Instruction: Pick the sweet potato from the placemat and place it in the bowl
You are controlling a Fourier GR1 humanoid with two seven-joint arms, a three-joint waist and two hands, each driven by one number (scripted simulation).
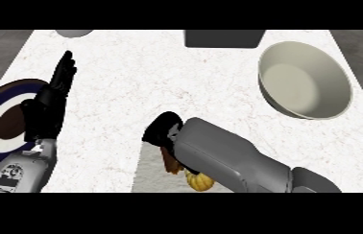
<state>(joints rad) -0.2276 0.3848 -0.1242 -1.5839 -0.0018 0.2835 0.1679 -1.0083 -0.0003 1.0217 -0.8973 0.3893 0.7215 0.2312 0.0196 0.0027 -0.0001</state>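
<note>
At the far left, a round plate (16, 91) with a dark blue rim and a brown centre is lying at the counter's (163, 79) edge, partly cut off by the view. Just beside it the left hand (50, 103) is resting open, its fingers straight and pointing up the counter. Near the top edge a grey round object (74, 33) is showing only in part, and further right a dark grey box (224, 38) is sitting against the back. In the lower middle, the right hand (162, 129) is reaching down over a pale grey placemat (152, 173); whether its fingers are closed cannot be told, since the forearm is covering them. The sweet potato (199, 181) is peeking out below the forearm, orange-brown, on the placemat. At the right, a large cream bowl (305, 79) is standing well apart from it.
</note>
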